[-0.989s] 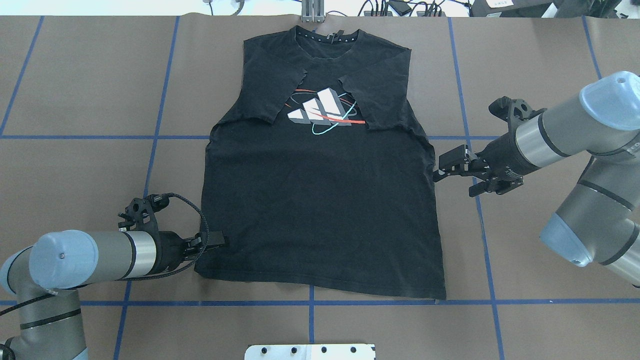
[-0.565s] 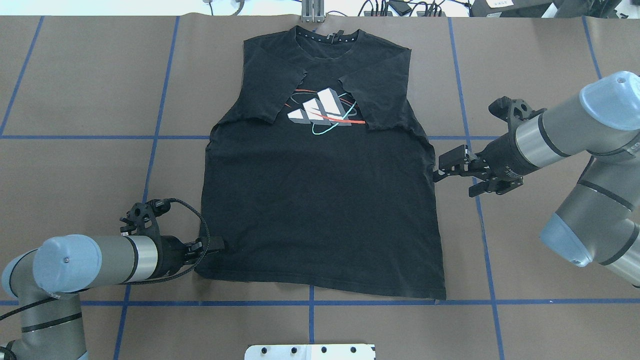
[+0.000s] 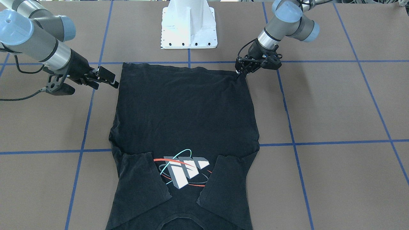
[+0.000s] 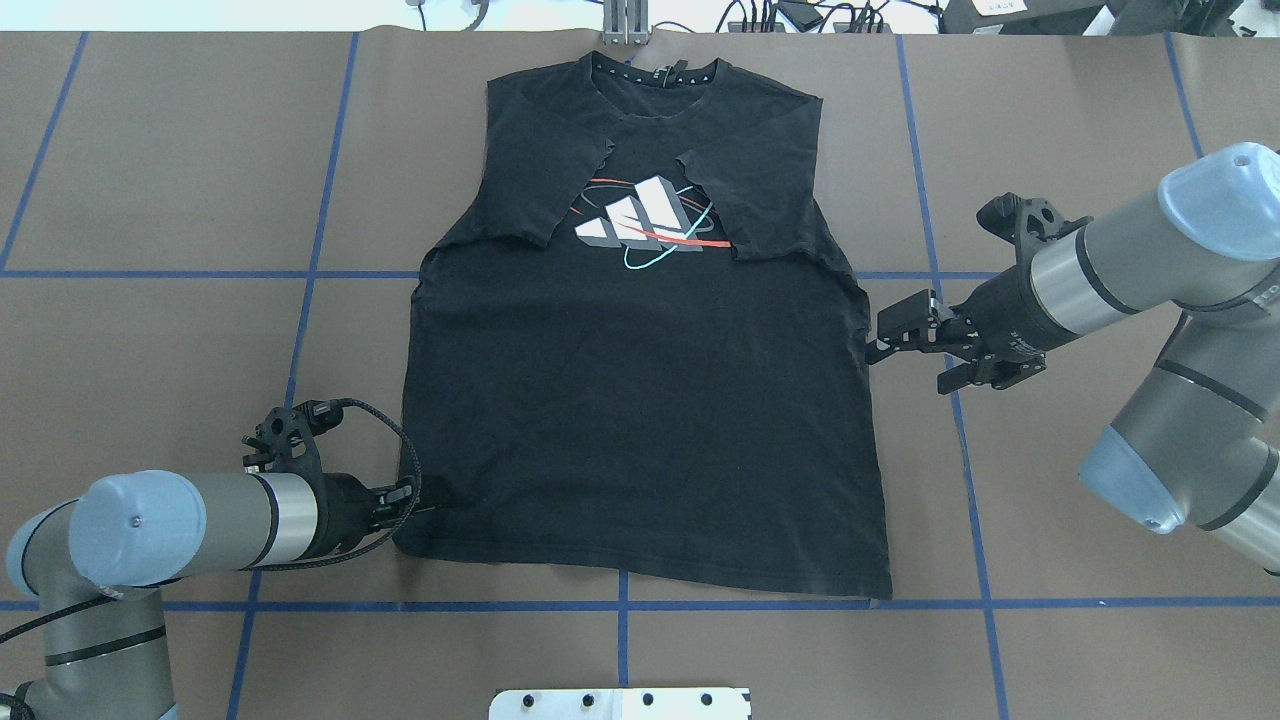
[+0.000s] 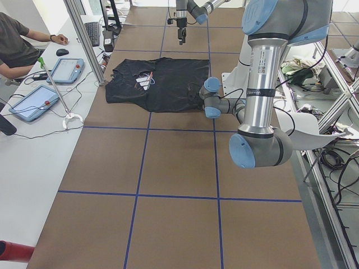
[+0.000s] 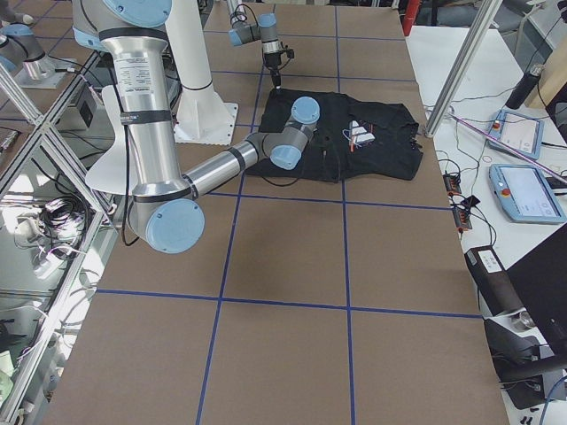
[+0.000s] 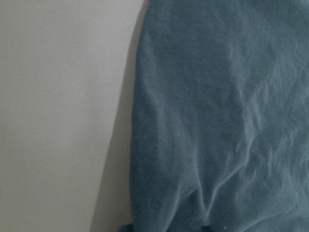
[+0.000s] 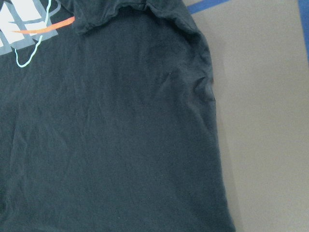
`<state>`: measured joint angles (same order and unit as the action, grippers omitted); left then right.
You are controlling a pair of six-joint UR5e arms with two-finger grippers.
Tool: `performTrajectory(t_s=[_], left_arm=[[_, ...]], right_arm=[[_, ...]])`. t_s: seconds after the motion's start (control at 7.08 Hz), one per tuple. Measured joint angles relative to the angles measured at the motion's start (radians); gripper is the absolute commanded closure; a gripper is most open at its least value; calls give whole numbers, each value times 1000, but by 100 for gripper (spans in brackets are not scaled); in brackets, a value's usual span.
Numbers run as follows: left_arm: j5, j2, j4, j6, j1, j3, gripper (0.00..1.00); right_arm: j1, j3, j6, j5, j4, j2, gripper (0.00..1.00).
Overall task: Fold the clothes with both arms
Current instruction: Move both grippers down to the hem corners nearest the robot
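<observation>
- One black T-shirt (image 4: pixel 640 400) is all the laundry we've got. It lies flat and graphic-up in the middle of the brown table (image 4: pixel 150 200) in the overhead view, collar at the top of the frame and hem at the bottom.
- Two sleeves (image 4: pixel 545 190) are tucked in over the chest, one on each side of the single graphic (image 4: pixel 645 222).
- Two arms and two grippers, plus one white pedestal base (image 3: pixel 188 25) at the top centre of the front-facing view.
- Left gripper (image 4: pixel 425 497) sits on the hem corner at the lower left of the shirt. Its wrist view shows cloth puckering toward the bottom edge, but we can't tell if the jaws are pinching it or just resting there.
- Right gripper (image 4: pixel 890 335) hangs just beside the shirt's side edge, mid-right of the overhead frame, with its jaws spread and nothing in them.
- We reckon the step in hand is getting a grip for the next fold.
- To do it well, we'd catch both layers at the corner, not only the top one. We'd also get the right side gripped before anything lifts, then raise both ends evenly so the tucked sleeves don't flop out.
</observation>
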<state>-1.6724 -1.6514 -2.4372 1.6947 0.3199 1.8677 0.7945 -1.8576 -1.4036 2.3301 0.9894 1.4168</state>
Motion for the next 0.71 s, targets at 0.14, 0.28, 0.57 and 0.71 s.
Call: performTrajectory(t_s=[0.14, 0.28, 0.57, 0.71], left_arm=[[-15, 38, 1, 0, 0, 52, 100], [-33, 84, 2, 0, 2, 115, 100], [-45, 125, 3, 0, 5, 171, 100], [-47, 127, 3, 0, 5, 173, 100]], right_arm=[[-28, -2, 0, -21, 0, 0, 0], [-74, -5, 0, -71, 0, 2, 0], [-156, -7, 0, -140, 1, 18, 0], [-178, -6, 0, -152, 2, 25, 0]])
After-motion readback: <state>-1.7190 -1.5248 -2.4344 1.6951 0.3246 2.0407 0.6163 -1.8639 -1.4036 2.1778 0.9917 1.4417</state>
